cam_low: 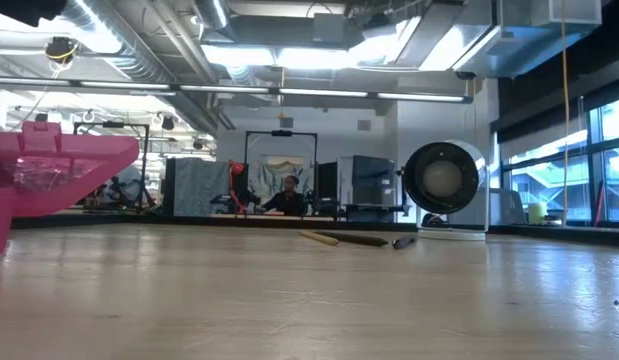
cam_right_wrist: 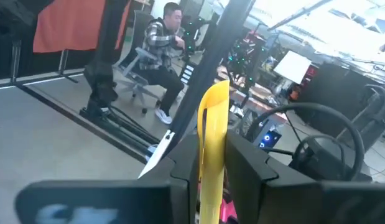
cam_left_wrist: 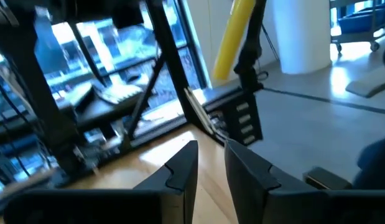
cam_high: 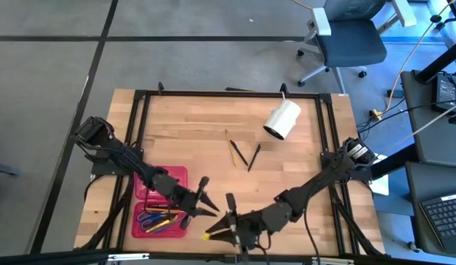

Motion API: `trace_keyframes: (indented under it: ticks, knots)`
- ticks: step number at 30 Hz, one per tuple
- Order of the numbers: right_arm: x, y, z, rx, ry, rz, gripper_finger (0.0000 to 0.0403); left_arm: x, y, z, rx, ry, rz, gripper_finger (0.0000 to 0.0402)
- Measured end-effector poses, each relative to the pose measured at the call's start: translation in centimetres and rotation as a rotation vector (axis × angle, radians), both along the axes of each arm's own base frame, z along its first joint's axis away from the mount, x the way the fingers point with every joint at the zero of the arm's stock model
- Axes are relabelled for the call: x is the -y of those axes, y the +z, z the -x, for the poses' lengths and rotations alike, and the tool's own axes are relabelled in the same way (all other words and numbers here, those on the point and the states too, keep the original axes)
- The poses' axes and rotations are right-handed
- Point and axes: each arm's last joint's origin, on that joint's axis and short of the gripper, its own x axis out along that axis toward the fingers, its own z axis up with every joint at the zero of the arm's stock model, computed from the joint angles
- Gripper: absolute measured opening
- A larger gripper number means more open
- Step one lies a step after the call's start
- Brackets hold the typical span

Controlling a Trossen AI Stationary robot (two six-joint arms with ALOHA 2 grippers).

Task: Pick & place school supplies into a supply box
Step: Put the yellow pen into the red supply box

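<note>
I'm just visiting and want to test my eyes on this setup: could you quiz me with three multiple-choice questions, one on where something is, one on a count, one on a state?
1. Where does the white cylinder lie?
A. inside the red box
B. on the table's far right part
C. on the floor

2. How many loose pencils lie mid-table?
A. three
B. seven
C. none

3. What is the right gripper doing?
A. hanging empty
B. gripping scissors
C. gripping a yellow pen

Answers: 1 B, it lies on bare wood near the frame's far right corner. 2 A, the high view shows three thin sticks. 3 C, the pen stands between its fingers.
</note>
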Motion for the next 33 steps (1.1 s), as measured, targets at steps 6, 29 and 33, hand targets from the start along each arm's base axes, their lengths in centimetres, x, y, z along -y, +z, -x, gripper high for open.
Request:
trace_keyframes:
  ticks: [6, 29, 33]
  knots:
    - [1.3, -0.1, -1.1, 0.009, -0.021, -0.004, 0.0070, 0.0, 0.5, 0.0, 0.071, 0.002, -0.049, 0.0075]
    - [2.5, -1.3, -2.2, -0.039, 0.018, 0.013, 0.0070, 0.7, 1.8, 0.6, 0.231, -0.167, -0.032, 0.0074]
    - [2.5, -1.3, -2.3, -0.047, 0.017, 0.017, 0.0070, 0.7, 1.8, 0.6, 0.229, -0.152, -0.033, 0.0056]
